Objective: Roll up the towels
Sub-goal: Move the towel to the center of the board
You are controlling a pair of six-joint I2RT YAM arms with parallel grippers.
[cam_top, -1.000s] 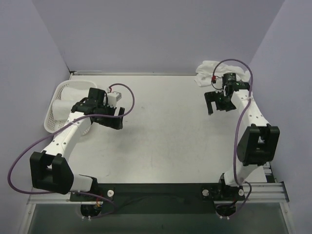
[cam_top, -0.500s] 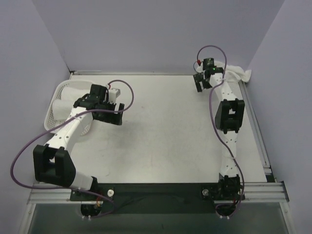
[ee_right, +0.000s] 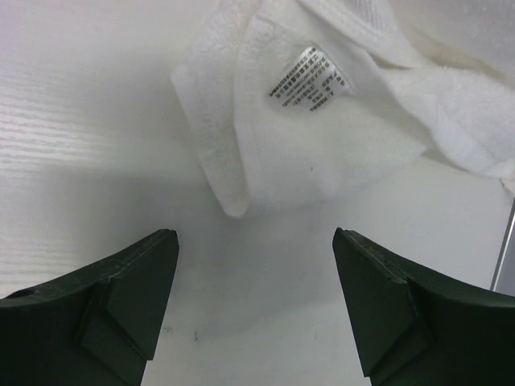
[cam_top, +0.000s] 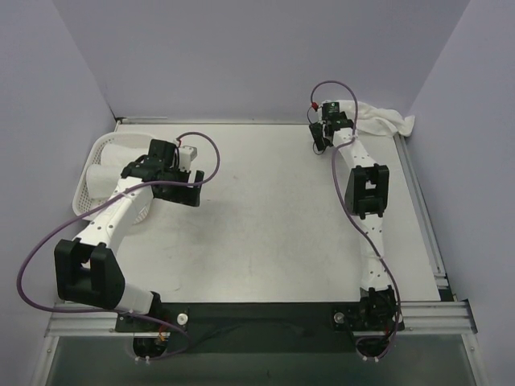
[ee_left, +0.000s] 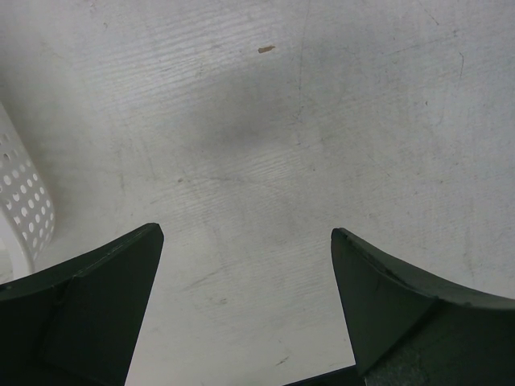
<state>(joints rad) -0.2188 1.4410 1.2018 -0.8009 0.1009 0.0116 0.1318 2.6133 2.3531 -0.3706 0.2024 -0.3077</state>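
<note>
The towel (cam_top: 378,121) lies loose and crumpled at the far right corner of the table (cam_top: 265,217), unrolled. In the right wrist view, the towel (ee_right: 322,104) shows a folded corner pointing toward the camera, with a printed label (ee_right: 312,79) sewn flat on its upper layer. I cannot read the print.

The right gripper (cam_top: 319,138) sits just beside the towel's left end, with its arm stretched far across the table. From the wrist camera I see the right gripper (ee_right: 253,237) with its jaws spread wide and nothing between them. The folded corner lies just beyond the fingertips and is not inside the gap. I cannot tell how high the fingertips are above the table surface.

The left gripper (cam_top: 181,189) is on the opposite side, well apart from the towel. In its own view the left gripper (ee_left: 246,232) is likewise released, with only bare, scuffed table in the gap.

A white perforated basket (cam_top: 92,173) stands at the table's left edge, just beside the left arm, and its wall shows at the left border of the left wrist view (ee_left: 20,201). Two white rolls (cam_top: 119,149) lie inside it, side by side.

A purple cable (cam_top: 205,157) loops above the left wrist.
</note>
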